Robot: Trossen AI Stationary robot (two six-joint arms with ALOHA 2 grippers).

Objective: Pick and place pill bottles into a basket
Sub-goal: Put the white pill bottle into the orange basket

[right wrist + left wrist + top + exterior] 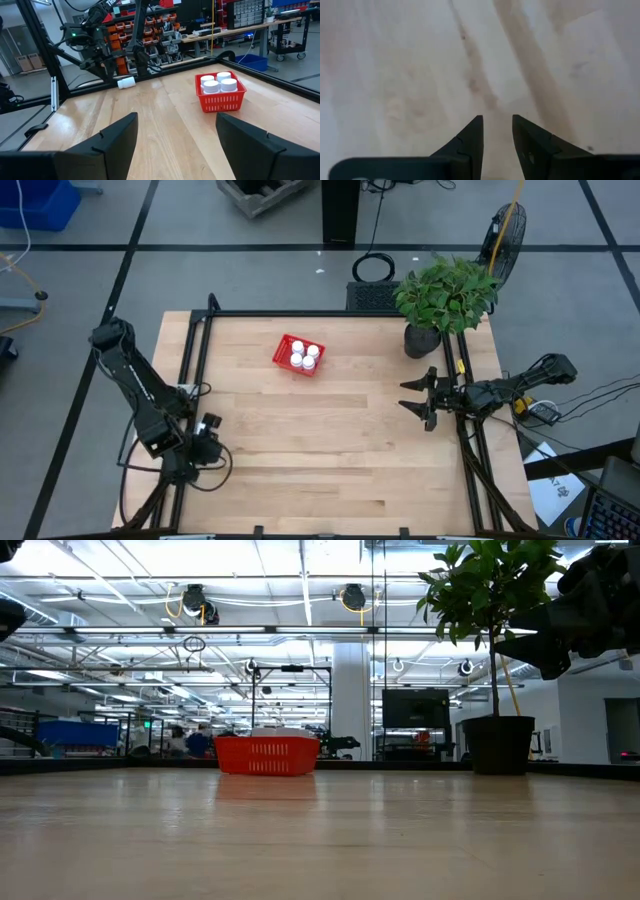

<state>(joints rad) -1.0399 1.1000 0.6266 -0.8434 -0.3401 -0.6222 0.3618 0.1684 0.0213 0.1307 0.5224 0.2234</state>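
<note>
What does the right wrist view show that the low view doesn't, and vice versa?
Right wrist view only: four capped bottles standing in the basket, seen from above its rim, and a fifth bottle lying on its side at the table's far edge, by the left arm. Low view only: the potted plant, to the right of the basket. Both: the red basket and the wooden table.

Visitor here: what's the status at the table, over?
Left gripper slightly open, empty, over bare table; right gripper partly open, empty. Four pill bottles upright in basket; fifth bottle lies on its side outside it. Potted plant off to the side.
</note>
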